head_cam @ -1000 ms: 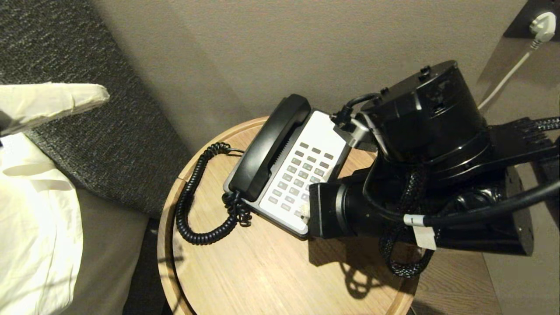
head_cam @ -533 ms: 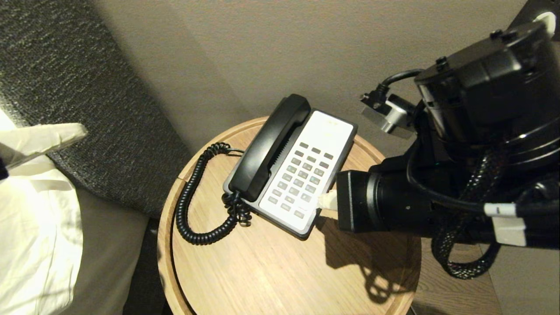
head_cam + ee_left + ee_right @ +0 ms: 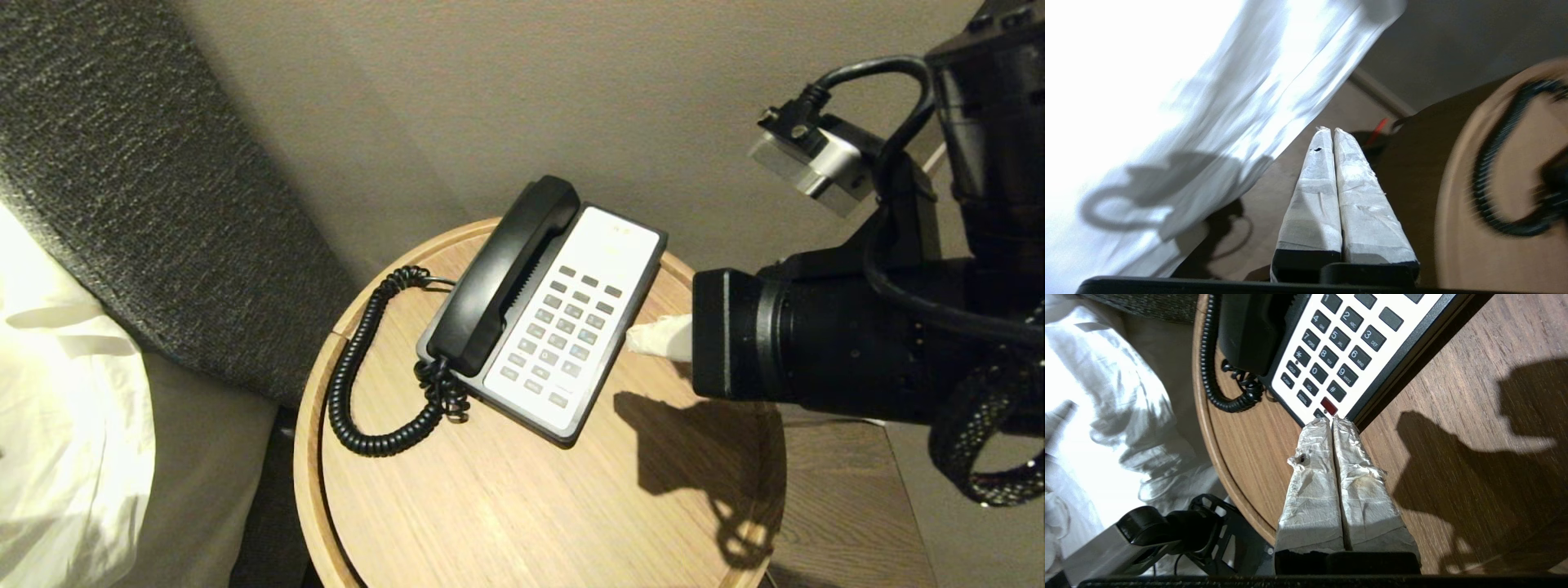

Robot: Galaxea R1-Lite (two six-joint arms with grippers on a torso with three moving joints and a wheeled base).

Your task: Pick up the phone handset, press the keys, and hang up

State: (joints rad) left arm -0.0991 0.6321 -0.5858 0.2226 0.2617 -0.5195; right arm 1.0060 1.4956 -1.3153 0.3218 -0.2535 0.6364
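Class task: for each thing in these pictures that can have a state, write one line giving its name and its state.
phone handset: on its cradle, hung up.
coiled cord: slack on the table.
right hand: shut, empty, beside the phone base.
left hand: shut, empty, off the table.

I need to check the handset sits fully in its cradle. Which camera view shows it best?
The head view: the whole phone handset shows, lying along the phone base. The right wrist view catches only one end beside the keypad. The left wrist view shows just a blurred stretch of coiled cord.
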